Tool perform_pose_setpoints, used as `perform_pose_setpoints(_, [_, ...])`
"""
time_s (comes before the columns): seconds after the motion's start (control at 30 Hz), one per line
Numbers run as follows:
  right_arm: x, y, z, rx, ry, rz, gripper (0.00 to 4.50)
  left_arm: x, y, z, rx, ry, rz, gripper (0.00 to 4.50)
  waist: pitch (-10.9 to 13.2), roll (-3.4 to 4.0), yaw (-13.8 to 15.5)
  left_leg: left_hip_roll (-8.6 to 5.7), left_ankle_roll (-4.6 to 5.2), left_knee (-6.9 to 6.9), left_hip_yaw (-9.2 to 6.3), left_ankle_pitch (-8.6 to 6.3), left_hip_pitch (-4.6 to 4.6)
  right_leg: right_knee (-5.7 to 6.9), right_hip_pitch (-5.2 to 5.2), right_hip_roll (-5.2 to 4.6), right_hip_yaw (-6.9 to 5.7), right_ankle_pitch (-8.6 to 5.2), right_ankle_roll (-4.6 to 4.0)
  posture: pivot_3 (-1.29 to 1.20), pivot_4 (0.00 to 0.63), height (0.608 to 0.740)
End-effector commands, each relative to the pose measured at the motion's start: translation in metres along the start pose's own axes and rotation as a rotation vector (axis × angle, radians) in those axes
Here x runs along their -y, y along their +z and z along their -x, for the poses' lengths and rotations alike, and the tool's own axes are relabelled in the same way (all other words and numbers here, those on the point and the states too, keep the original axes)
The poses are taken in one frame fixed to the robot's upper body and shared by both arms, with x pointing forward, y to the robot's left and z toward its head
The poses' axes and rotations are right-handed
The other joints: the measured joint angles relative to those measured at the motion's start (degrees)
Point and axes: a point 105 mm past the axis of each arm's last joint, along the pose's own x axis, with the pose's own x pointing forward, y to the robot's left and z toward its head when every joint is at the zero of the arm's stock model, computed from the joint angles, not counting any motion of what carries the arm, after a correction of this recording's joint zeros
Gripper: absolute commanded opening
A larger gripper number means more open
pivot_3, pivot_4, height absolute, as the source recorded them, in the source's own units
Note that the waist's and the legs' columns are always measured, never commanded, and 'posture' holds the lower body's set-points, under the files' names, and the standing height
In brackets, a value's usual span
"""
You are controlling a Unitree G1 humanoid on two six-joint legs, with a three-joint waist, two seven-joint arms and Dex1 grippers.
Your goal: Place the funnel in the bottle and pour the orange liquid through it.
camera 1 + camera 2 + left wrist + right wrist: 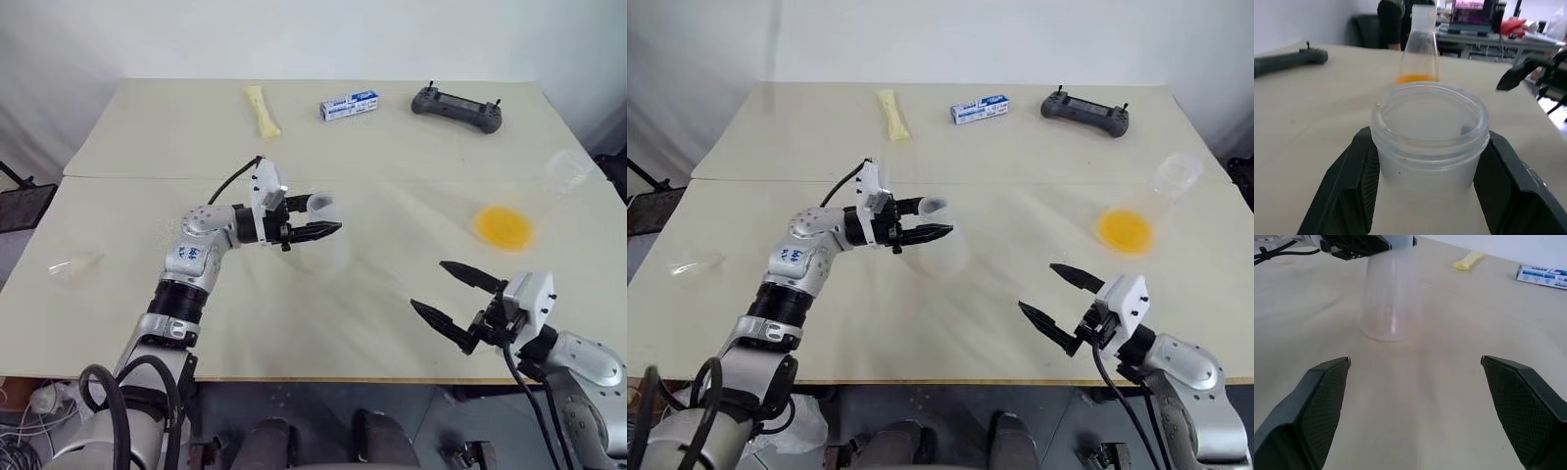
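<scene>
The table [323, 323] is taking up most of the scene, two pale tops pushed together w/ a seam running left-right. The left gripper [315, 230] is gripping the clear bottle [323, 240] by its neck near mid-table, one finger [1347, 186] either side of the rim, pointing sideways to the right. The bottle is standing upright on the tabletop, empty, mouth open to the top. The right gripper [458, 292] is hanging at the near right edge w/ jaws spread wide, nothing in them, aimed far-left toward the bottle.

The key bit for the next move imo: the funnel [73, 266] is lying over on its side way out at the left edge, well apart from both grippers. The left arm is the closer one, but it's busy holding the bottle, and the right one would have to cross the whole table. The funnel's long axis is running roughly left-right, I think, but it's hard to be sure since it's almost see-through, just a faint cone outline.

The orange liquid [504, 227] is sitting as a shallow pool in a second clear flask [549, 186] at the far right, nearer the right gripper.

Far side, biggest to smallest-ish: a dark remote [457, 108], a blue-white box [350, 105], a pale yellow packet [263, 111].
</scene>
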Motion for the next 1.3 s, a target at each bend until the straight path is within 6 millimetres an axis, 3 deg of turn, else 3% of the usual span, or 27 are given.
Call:
perform_pose_setpoints(0.03, [-0.001, 0.014, 0.003, 0.044, -0.025, 0.051, 4.5, -0.003, 0.007, -0.001, -0.014, -0.023, -0.072, 2.31, 0.01, -0.02, -0.01, 0.0, 0.0, 0.0, 0.0, 0.0, 0.0, 0.0, 0.0, 0.0, 0.0, 0.0, 0.0, 0.0, 0.15, 0.74])
perform_pose_setpoints(0.17, [-0.003, 0.013, 0.004, 0.041, -0.03, 0.05, 4.5, -0.002, 0.003, -0.001, -0.023, -0.04, -0.082, 2.31, 0.01, -0.03, -0.01, 0.0, 0.01, 0.02, 0.0, 0.01, 0.0, 0.01, 0.01, -0.01, 0.01, 0.0, 0.0, 0.0, 0.15, 0.74])
perform_pose_setpoints(0.37, [-0.001, 0.013, 0.003, 0.044, -0.025, 0.056, 4.5, 0.002, 0.003, -0.003, 0.001, -0.058, -0.082, 4.35, 0.03, -0.05, 0.06, 0.0, 0.02, 0.08, -0.04, 0.01, -0.02, 0.02, 0.01, -0.02, 0.0, 0.0, 0.01, 0.0, 0.15, 0.74])
perform_pose_setpoints(0.4, [0.0, 0.014, 0.002, 0.045, -0.023, 0.058, 4.5, 0.003, 0.003, -0.002, 0.0, -0.06, -0.079, 4.47, 0.03, -0.05, 0.04, 0.0, 0.02, 0.09, -0.03, 0.01, -0.02, 0.02, 0.02, -0.02, 0.0, 0.0, 0.01, 0.0, 0.15, 0.74])
perform_pose_setpoints(0.87, [0.009, 0.02, -0.004, 0.052, 0.021, 0.079, 4.5, 0.004, 0.008, 0.022, -0.01, 0.0, -0.043, 4.47, 0.03, -0.06, -0.03, 0.0, 0.02, 0.15, -0.11, 0.01, -0.03, 0.12, 0.01, -0.02, 0.0, 0.01, 0.01, 0.0, 0.15, 0.74])
perform_pose_setpoints(1.17, [0.012, 0.024, -0.007, 0.038, 0.073, 0.081, 4.5, -0.011, 0.03, 0.09, -0.026, 0.234, -0.034, 4.47, 0.03, -0.05, -0.2, 0.03, 0.01, 0.17, -0.19, 0.0, -0.03, 0.19, -0.02, -0.04, 0.0, 0.01, 0.01, 0.0, 0.15, 0.74])
perform_pose_setpoints(1.3, [0.013, 0.024, -0.011, 0.032, 0.11, 0.071, 4.5, -0.016, 0.034, 0.148, -0.031, 0.494, -0.042, 4.47, 0.03, -0.05, -0.44, 0.02, 0.0, 0.18, -0.25, 0.0, -0.02, 0.22, -0.02, -0.09, -0.01, 0.0, 0.01, 0.0, 0.15, 0.74])
